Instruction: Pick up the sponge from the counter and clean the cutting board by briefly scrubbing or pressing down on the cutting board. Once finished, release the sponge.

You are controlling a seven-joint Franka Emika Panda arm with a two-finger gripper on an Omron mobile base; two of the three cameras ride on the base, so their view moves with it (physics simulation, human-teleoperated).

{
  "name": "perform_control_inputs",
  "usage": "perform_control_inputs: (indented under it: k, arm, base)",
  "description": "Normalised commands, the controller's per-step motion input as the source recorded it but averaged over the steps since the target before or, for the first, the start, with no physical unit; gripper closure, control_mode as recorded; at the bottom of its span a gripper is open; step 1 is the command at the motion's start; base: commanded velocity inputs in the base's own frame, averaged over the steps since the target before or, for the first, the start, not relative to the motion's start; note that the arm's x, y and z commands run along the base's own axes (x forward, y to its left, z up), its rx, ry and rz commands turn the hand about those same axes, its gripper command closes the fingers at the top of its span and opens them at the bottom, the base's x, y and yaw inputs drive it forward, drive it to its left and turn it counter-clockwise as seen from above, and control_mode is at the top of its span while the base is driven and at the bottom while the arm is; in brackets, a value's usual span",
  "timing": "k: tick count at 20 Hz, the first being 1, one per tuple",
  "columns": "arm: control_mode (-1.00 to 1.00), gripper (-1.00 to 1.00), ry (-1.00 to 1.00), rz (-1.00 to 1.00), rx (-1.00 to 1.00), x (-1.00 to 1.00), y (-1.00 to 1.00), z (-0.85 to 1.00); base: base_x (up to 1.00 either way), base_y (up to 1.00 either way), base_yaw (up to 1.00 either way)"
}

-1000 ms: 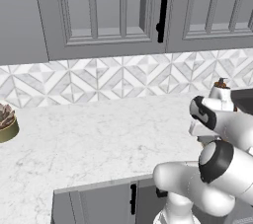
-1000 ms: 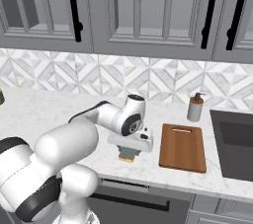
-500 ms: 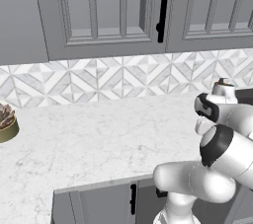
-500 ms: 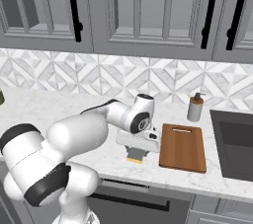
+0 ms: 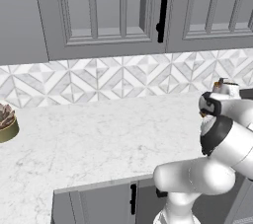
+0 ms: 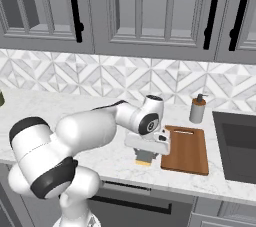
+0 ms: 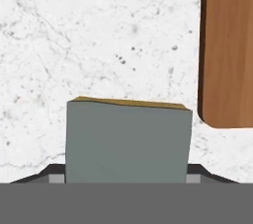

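Note:
My gripper [image 6: 145,152] is shut on the sponge [image 6: 144,159], a small grey-green block with a thin yellow underside, held just over the white counter [image 6: 107,158]. The reddish-brown cutting board [image 6: 186,149] lies flat immediately to the right of the sponge, a small gap apart. In the hand view the sponge's grey face [image 7: 128,141] sits between the two dark fingertips [image 7: 53,174] of my gripper [image 7: 127,177], and the board's rounded corner [image 7: 230,45] runs down the right side, beside the sponge rather than under it.
A beige soap bottle [image 6: 198,109] with a dark pump stands behind the board by the tiled wall. A dark sink [image 6: 239,146] lies right of the board. Far left on the counter [image 5: 99,134] sits a potted plant [image 5: 6,124]. Grey cabinets hang overhead.
The arm has carried the sponge to the right along the counter, from well left of the board to right beside its left edge. The board and bottle have stayed put.

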Motion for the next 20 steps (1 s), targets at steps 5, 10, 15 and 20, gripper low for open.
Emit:
perform_control_inputs:
  k: [5, 10, 15, 20]
  arm:
    - [-1.0, 1.0, 0.0, 0.0, 0.0, 0.13, -0.46, -0.01]
    - [-1.0, 1.0, -0.02, 0.0, 0.0, 0.22, -0.5, -0.11]
    - [-1.0, 1.0, 0.0, 0.0, 0.0, 0.29, -0.54, 0.0]
    - [-1.0, 1.0, 0.0, 0.0, 0.0, 0.31, -0.4, -0.03]
  base:
    - [0.0, 0.0, 0.0]
    - [0.0, 0.0, 0.0]
    - [0.0, 0.0, 0.0]
    - [0.0, 0.0, 0.0]
